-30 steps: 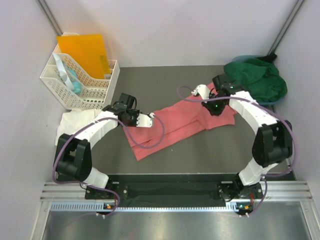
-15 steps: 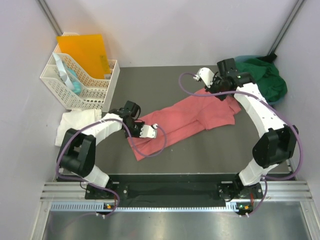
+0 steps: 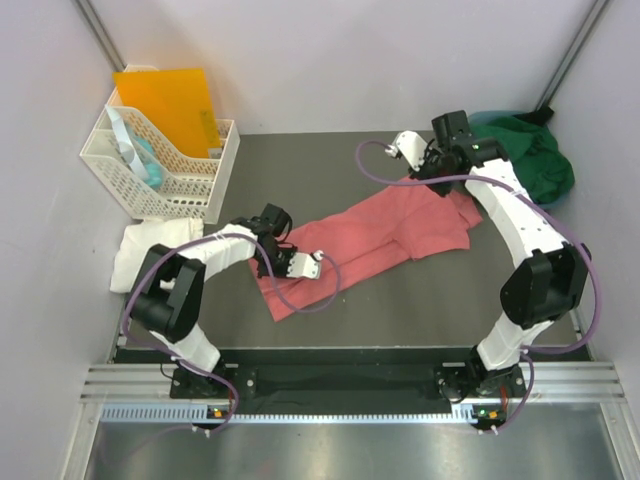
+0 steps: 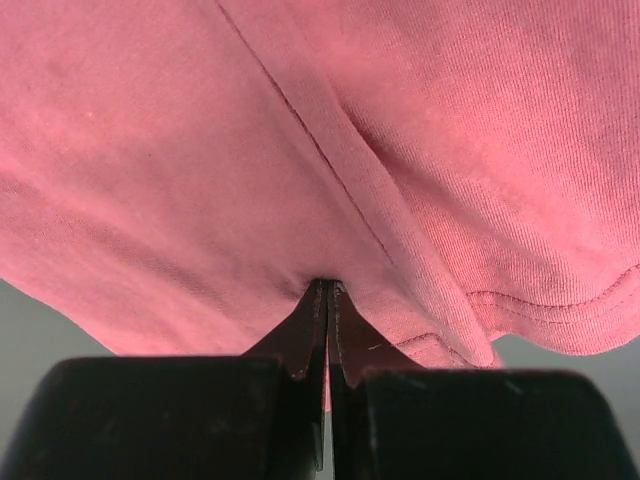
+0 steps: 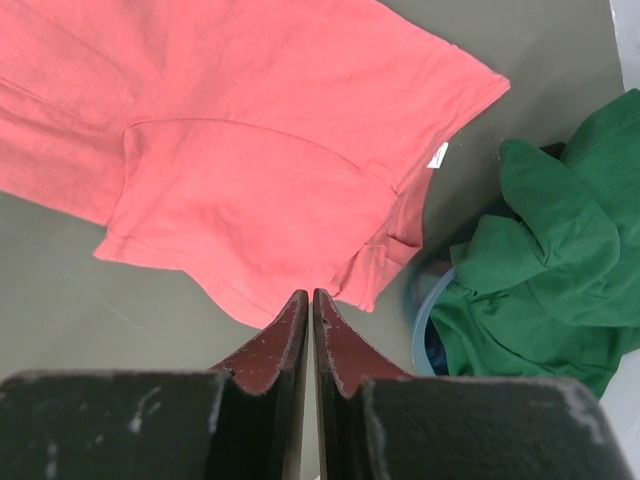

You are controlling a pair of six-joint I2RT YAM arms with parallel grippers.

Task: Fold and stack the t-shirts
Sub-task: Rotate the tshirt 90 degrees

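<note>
Lower centre, left gripper [image 4: 327, 290] pinches the pink shirt [image 4: 300, 150]; upper right, right gripper [image 5: 308, 298] hovers, jaws pressed together.

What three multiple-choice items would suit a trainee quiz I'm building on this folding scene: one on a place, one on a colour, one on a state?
1. Where does the salmon-pink t-shirt lie?
A. Spread across the middle of the table
B. Bunched in the near left corner
C. Hanging over the near edge

2. What colour is the crumpled t-shirt at the far right?
A. White
B. Dark green
C. Orange

3. On the left gripper, how do the jaws stand?
A. Wide open over bare table
B. Out of every view
C. Shut on the salmon-pink t-shirt

Answers:
1 A: the top view shows it stretched across mid-table.
2 B: the top and right wrist views both show green cloth.
3 C: the left wrist view shows pink cloth pinched at the closed tips.
</note>
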